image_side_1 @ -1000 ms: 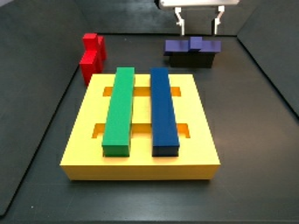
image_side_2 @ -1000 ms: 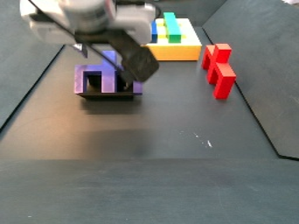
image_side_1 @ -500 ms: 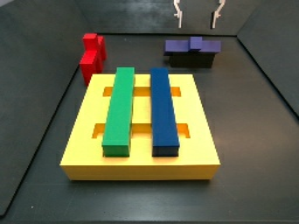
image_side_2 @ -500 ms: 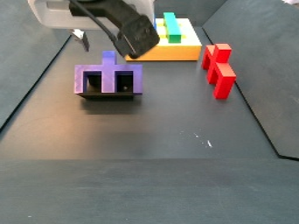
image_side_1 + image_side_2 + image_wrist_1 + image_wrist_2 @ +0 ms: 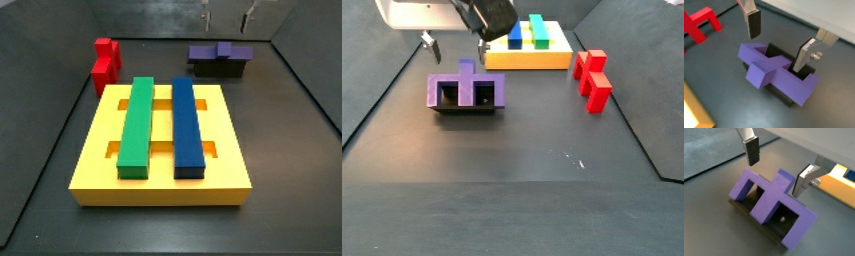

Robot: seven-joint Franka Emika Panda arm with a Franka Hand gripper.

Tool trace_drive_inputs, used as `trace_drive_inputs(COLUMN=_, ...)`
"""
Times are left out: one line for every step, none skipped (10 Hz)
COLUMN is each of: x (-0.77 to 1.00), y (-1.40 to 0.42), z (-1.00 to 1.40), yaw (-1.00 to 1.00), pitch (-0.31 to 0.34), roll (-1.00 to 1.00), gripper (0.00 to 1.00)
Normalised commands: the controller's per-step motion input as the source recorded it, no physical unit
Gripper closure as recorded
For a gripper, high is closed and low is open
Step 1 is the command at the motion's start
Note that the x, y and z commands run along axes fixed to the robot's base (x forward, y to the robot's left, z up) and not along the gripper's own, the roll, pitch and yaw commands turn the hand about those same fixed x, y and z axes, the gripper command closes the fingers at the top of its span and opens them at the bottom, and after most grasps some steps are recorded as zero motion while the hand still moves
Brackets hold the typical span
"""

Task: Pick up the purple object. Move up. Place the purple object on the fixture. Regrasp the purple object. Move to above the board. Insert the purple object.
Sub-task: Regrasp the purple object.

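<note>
You will find no readable writing, brand or label on any surface in these views. The purple object (image 5: 771, 70), a matte, sharp-edged block with square notches that leave short prongs, lies on the fixture (image 5: 757, 218), a small black cradle of which only dark edges show beneath it in both wrist views; in both side views the purple object (image 5: 466, 90) (image 5: 222, 50) sits on the same black fixture (image 5: 221, 68) on the dark, dull floor. Your gripper (image 5: 777, 39) hangs above the purple object, jaws spread wide and holding nothing; its fingers (image 5: 753, 22) are flat silver plates with dark pads, one on each side of the block's raised middle rib and clear of it. In a side view only the finger tips of the gripper (image 5: 226, 17) show at the top edge, above the fixture. The board (image 5: 162, 145), a thick yellow rectangular slab with cut-out slots, carries a long green bar (image 5: 136, 120) and a long blue bar (image 5: 186, 125) lying parallel along its length, well apart from the fixture. A red stepped block (image 5: 103, 65) stands near the board's far corner; its surface looks smooth and plastic-like.
</note>
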Motion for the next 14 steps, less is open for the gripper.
trace_drive_inputs(x=0.0, y=0.06, z=0.0, yaw=0.0, pitch=0.0, roll=1.0, gripper=0.0)
trace_drive_inputs(x=0.0, y=0.08, z=0.0, yaw=0.0, pitch=0.0, roll=1.0, gripper=0.0)
trace_drive_inputs(x=0.0, y=0.05, z=0.0, yaw=0.0, pitch=0.02, roll=1.0, gripper=0.0)
trace_drive_inputs(x=0.0, y=-0.03, z=0.0, yaw=0.0, pitch=0.0, roll=1.0, gripper=0.0)
trace_drive_inputs(x=0.0, y=-0.13, z=0.0, yaw=0.02, pitch=0.0, roll=1.0, gripper=0.0)
trace_drive_inputs(x=0.0, y=-0.15, z=0.0, yaw=0.03, pitch=0.034, roll=1.0, gripper=0.0)
trace_drive_inputs(x=0.0, y=-0.17, z=0.0, yaw=0.05, pitch=0.071, roll=1.0, gripper=0.0)
trace_drive_inputs(x=0.0, y=-0.17, z=0.0, yaw=0.07, pitch=0.069, roll=1.0, gripper=0.0)
trace_drive_inputs(x=0.0, y=-0.18, z=0.0, yaw=0.08, pitch=0.074, roll=1.0, gripper=0.0)
trace_drive_inputs(x=0.0, y=-0.18, z=0.0, yaw=0.09, pitch=0.086, roll=1.0, gripper=0.0)
trace_drive_inputs(x=0.0, y=-0.32, z=-0.07, yaw=0.16, pitch=0.129, roll=1.0, gripper=0.0)
trace_drive_inputs(x=0.01, y=-0.39, z=-0.1, yaw=0.28, pitch=0.134, roll=0.87, gripper=0.0)
trace_drive_inputs(x=0.1, y=-0.31, z=-0.12, yaw=0.41, pitch=0.049, roll=0.68, gripper=0.0)
trace_drive_inputs(x=0.1, y=-0.31, z=-0.13, yaw=0.42, pitch=0.006, roll=0.61, gripper=0.0)
